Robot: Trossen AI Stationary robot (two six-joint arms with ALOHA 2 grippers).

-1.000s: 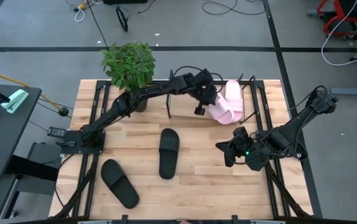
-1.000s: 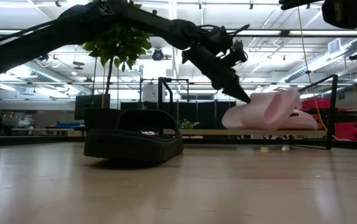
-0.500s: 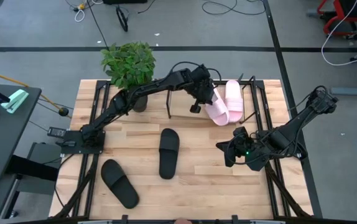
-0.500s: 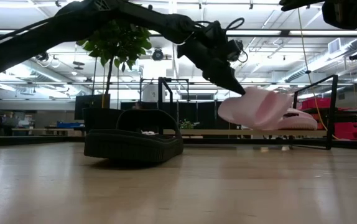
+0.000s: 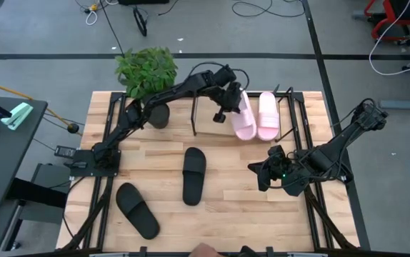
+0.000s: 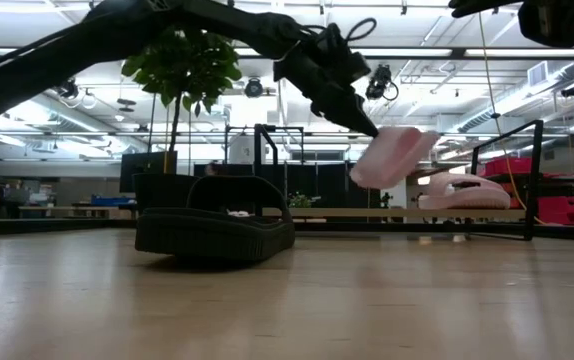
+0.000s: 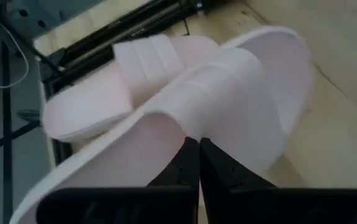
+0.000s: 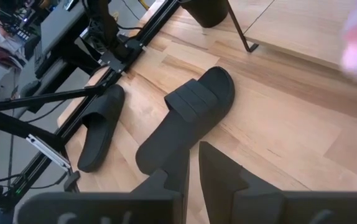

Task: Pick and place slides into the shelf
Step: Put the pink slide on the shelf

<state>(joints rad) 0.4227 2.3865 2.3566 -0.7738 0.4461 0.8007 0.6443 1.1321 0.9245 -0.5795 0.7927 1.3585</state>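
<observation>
Pink slide (image 5: 241,117) now straightened, shelf-depthwise.

Two light pink slides and two black ones. One pink slide (image 5: 267,116) lies flat on the shelf (image 5: 206,133) at the bench's far edge. The second pink slide (image 5: 242,116) hangs tilted just beside it, lifted clear of the shelf. One black slide (image 5: 193,175) lies mid-bench; the other black slide (image 5: 136,209) lies angled near the front-left corner.
</observation>
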